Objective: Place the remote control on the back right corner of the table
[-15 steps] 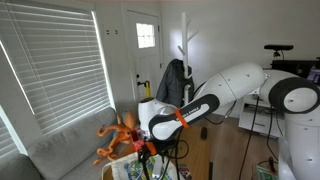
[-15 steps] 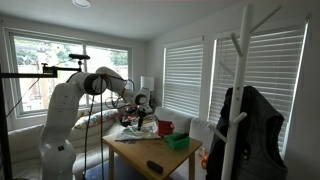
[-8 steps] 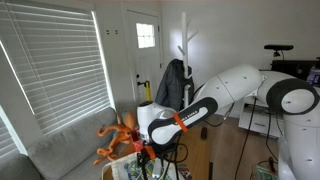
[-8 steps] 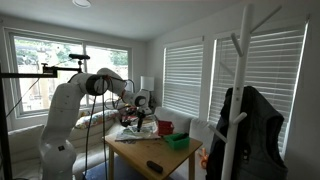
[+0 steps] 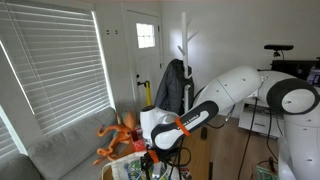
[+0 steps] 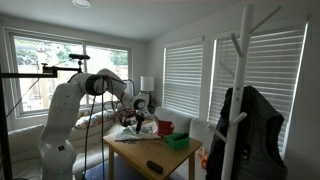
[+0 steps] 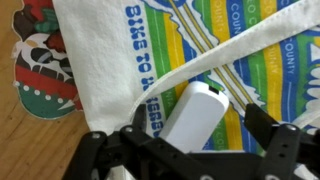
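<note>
In an exterior view the arm [image 5: 220,98] is sinking a little. It is carrying the gripper [image 5: 158,160] lower over the table [image 6: 135,150] edge nearest the sofa [image 5: 60,150].

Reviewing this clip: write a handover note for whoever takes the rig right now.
Gripper: open, fingers on either side of the white remote control, not closed on it.
The remote lies on a printed cloth bag on the table.
Done: gripper lined up over the remote.
Left: close on it, lift, carry it to the back right corner of the table, release.
</note>
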Robot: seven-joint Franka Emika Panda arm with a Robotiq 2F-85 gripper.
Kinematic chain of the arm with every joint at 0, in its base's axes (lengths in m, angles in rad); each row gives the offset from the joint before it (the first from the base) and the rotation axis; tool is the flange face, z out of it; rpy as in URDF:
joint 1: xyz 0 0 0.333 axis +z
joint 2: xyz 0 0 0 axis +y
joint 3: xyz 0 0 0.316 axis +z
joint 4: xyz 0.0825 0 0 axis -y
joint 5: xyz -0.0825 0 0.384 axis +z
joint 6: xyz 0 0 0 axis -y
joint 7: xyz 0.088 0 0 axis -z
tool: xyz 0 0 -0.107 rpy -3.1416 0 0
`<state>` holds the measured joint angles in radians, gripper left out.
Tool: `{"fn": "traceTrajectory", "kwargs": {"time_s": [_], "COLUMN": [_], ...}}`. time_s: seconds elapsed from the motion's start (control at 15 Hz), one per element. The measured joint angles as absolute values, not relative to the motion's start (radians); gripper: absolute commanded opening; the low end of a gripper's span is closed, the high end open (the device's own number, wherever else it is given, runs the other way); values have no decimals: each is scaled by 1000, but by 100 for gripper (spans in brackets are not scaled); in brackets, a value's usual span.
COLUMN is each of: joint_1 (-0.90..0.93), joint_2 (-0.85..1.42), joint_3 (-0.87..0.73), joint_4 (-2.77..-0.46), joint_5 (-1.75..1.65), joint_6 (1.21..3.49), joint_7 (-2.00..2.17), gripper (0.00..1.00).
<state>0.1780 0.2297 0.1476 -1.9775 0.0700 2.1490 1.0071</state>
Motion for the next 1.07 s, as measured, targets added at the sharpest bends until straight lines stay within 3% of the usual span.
{"fn": "traceTrajectory", "kwargs": {"time_s": [0.4,0.47,0.53,1.0,1.07], "joint_1": [178,178,178,178,178], "joint_2": [179,175,174,174,172], "joint_3": [131,130,130,128,128], "joint_4": [-2043,-2047,-2050,-2053,-2054], "joint_5": [70,70,69,63,60], "joint_6": [2197,2201,2204,2204,2204], "joint_7": [1062,1069,1076,1114,1120], "gripper": [100,94,74,24,21]}}
